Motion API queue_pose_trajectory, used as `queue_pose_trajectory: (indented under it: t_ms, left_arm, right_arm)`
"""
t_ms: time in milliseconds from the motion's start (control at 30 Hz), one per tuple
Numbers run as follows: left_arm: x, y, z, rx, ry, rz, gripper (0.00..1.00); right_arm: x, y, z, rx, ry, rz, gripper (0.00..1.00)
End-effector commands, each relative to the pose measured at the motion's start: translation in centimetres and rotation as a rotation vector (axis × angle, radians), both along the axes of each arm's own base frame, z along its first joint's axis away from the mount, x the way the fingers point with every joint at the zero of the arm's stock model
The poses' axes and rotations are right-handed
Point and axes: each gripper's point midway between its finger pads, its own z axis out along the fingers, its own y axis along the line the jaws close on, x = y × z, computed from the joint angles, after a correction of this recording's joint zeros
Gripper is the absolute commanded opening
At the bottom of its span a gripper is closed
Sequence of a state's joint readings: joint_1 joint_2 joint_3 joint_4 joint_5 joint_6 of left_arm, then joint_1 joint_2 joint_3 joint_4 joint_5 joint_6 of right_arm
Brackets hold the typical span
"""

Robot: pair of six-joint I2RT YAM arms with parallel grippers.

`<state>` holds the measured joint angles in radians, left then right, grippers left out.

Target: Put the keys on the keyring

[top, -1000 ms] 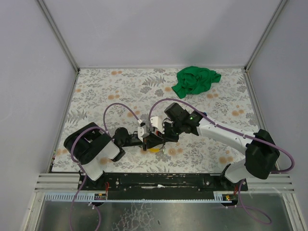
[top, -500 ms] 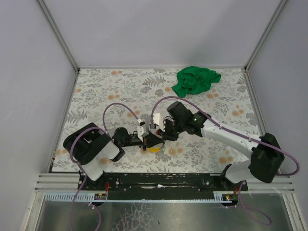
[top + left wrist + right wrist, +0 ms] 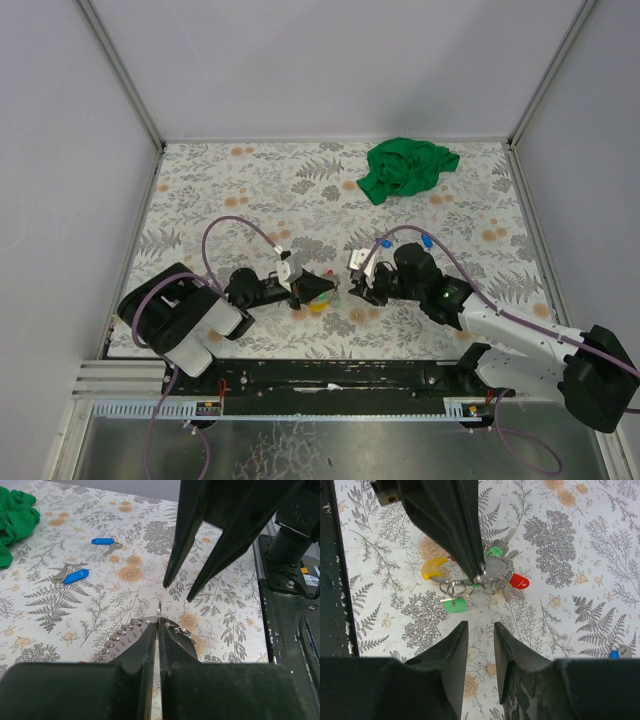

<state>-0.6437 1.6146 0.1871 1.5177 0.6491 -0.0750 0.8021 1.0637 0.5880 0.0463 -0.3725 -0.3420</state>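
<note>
My left gripper [image 3: 318,287] is shut on the thin silvery keyring [image 3: 159,611], which sticks up just past its fingertips [image 3: 150,630]. In the right wrist view a bunch hangs at that ring: a green key [image 3: 455,605], a yellow key [image 3: 434,567] and a red key [image 3: 519,581]. A grey disc with a coiled wire edge lies under the left jaws. My right gripper [image 3: 480,626] stands open a short way from the bunch, nothing between its fingers. Two blue keys [image 3: 384,243] [image 3: 427,240] lie loose on the table beyond the right wrist.
A crumpled green cloth [image 3: 408,167] lies at the back right of the flower-patterned table [image 3: 200,190]. Grey walls close in three sides. The black base rail [image 3: 340,375] runs along the near edge.
My right gripper has pulled back to the right, away from the bunch, and opened. The left gripper has closed fully on the ring. The two blue keys have come into view.
</note>
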Motion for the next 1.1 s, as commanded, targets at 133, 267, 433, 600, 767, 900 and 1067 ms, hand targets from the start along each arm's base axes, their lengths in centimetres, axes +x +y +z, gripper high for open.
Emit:
queue_pose_trajectory:
  t_ms: [133, 267, 433, 600, 767, 900, 1067]
  left_arm:
    - [-0.1, 0.6, 3.2, -0.078, -0.100, 0.018, 0.00]
    - [-0.5, 0.5, 3.2, -0.078, -0.103, -0.001, 0.00]
    - [-0.8, 0.3, 3.3, -0.079, -0.103, -0.030, 0.00]
    - [-1.0, 0.3, 3.4, -0.080, -0.107, -0.039, 0.00]
    - [-1.1, 0.3, 3.5, -0.081, -0.109, -0.047, 0.00]
    - [-1.3, 0.2, 3.5, -0.080, -0.107, -0.060, 0.00]
    - [-1.4, 0.1, 3.5, -0.079, -0.109, -0.066, 0.00]
  right_arm:
    - [0.7, 1.8, 3.0, 0.244, -0.209, 0.075, 0.35]
    - [0.5, 2.2, 3.1, 0.261, -0.230, 0.110, 0.35]
    - [0.5, 2.6, 3.2, 0.268, -0.236, 0.134, 0.34]
    - [0.6, 3.0, 2.9, 0.259, -0.213, 0.153, 0.31]
    - [0.5, 3.2, 2.5, 0.249, -0.192, 0.165, 0.28]
    - [0.5, 3.3, 2.8, 0.251, -0.191, 0.172, 0.24]
    - [0.6, 3.5, 2.9, 0.251, -0.188, 0.175, 0.22]
